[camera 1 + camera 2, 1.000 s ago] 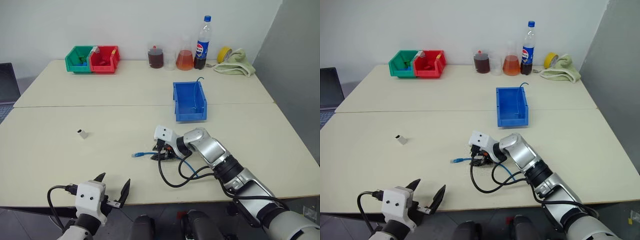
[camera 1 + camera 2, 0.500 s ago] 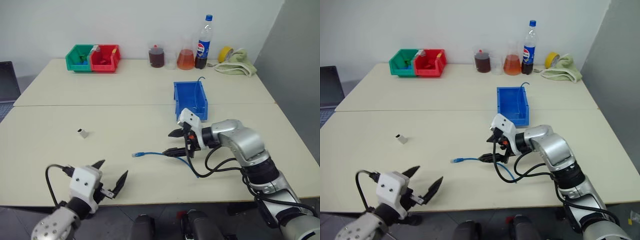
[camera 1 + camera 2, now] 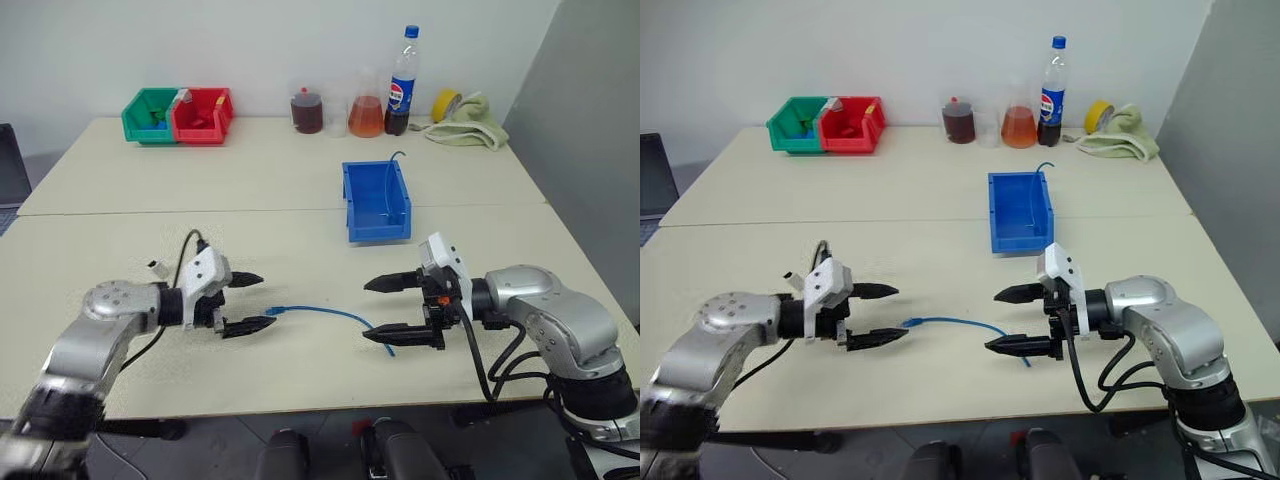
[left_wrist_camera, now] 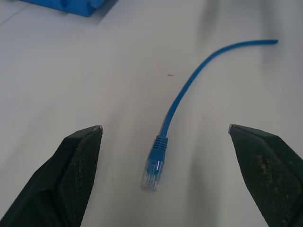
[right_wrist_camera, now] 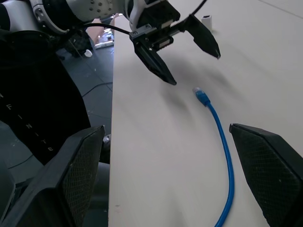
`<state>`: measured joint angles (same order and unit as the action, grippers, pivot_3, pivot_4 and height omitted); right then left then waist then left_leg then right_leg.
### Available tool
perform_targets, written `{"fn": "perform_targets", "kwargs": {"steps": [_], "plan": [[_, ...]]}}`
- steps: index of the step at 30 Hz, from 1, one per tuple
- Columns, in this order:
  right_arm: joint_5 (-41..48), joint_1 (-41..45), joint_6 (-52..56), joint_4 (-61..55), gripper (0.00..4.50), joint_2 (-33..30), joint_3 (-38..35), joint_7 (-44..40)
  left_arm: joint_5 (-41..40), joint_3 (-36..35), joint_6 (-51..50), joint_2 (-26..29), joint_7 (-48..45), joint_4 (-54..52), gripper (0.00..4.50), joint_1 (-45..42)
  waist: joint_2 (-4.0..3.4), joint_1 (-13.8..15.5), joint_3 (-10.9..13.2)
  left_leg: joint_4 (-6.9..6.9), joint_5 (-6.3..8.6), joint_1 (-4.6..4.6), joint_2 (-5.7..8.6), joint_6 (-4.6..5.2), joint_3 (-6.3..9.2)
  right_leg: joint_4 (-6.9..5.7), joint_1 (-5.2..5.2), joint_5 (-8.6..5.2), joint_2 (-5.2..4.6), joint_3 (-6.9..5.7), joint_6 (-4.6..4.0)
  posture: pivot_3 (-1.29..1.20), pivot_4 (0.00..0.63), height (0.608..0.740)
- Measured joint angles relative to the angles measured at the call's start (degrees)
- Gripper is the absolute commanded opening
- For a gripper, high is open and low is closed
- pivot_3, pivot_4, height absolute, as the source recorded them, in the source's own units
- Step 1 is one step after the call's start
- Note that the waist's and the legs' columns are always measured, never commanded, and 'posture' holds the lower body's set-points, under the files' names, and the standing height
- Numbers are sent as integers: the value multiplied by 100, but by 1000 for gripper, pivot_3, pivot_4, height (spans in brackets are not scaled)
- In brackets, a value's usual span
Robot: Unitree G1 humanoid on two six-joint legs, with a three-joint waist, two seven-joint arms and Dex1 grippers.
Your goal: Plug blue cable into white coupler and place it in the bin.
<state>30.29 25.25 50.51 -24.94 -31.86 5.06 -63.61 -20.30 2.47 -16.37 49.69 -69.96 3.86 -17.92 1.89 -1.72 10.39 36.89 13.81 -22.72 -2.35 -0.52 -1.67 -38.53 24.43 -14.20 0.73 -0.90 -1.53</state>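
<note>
The blue cable (image 3: 325, 312) lies loose on the table, its plug (image 4: 152, 172) pointing toward my left gripper (image 3: 266, 300). That gripper is open, and the plug lies just in front of the gap between its fingers. My right gripper (image 3: 365, 311) faces it from the cable's other end, open and empty. The cable's tail curls under its lower finger (image 3: 400, 336). The white coupler (image 3: 157, 267) stands on the table behind my left arm. The bin (image 3: 351, 200) stands farther back, right of centre, with a thin dark wire (image 3: 395, 160) hanging over its far rim.
A green bin (image 3: 150, 113) and a red bin (image 3: 203, 113) sit at the back left. A jar (image 3: 307, 112), a flask (image 3: 367, 115), a cola bottle (image 3: 400, 70), a yellow tape roll (image 3: 448, 105) and a towel (image 3: 470, 130) line the back right.
My right gripper let go of the cable, opened and drew back to the right. My left arm rose from the table's front edge to the plug end. The cable now lies stretched out.
</note>
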Motion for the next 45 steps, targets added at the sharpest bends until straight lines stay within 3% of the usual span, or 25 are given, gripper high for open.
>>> {"fn": "perform_targets", "kwargs": {"steps": [6, 16, 35, 41, 45], "plan": [[212, -163, 119, -181, 4472, -6, -196, 586, 513, 568, 741, -190, -822, 1265, 4500, -653, 0, 14, 0, 1, 0, -10, -3, 0, -2, 0, 7, 0, 1, 3, -1, 0, 150, 740], [565, -410, 268, -519, 4472, -166, -338, 1171, 944, 728, 1583, -408, -1194, 2004, 4500, -911, 1, 12, -1, 4, 0, -8, -4, 0, -5, -8, 11, 1, 1, 7, 1, 0, 150, 740], [752, -345, 211, -400, 4500, -336, -320, 1360, 994, 605, 1794, -457, -1345, 2340, 396, -913, 3, 2, -2, 6, 0, -5, -4, 0, -9, -12, 11, 1, 1, 11, 2, 0, 150, 740], [755, -332, 172, -388, 4500, -336, -316, 1368, 962, 550, 1754, -442, -1336, 2245, 255, -802, 3, 1, -3, 6, 0, -2, -5, 0, -11, -14, 10, 1, 1, 12, 2, 0, 150, 740], [802, -326, 178, -388, 4500, -335, -324, 1421, 707, 426, 727, -455, -1114, 1817, 255, -693, 3, 5, -2, 9, 0, -4, -6, 0, -8, -18, 10, 1, 1, 9, 2, 0, 150, 740]]}}
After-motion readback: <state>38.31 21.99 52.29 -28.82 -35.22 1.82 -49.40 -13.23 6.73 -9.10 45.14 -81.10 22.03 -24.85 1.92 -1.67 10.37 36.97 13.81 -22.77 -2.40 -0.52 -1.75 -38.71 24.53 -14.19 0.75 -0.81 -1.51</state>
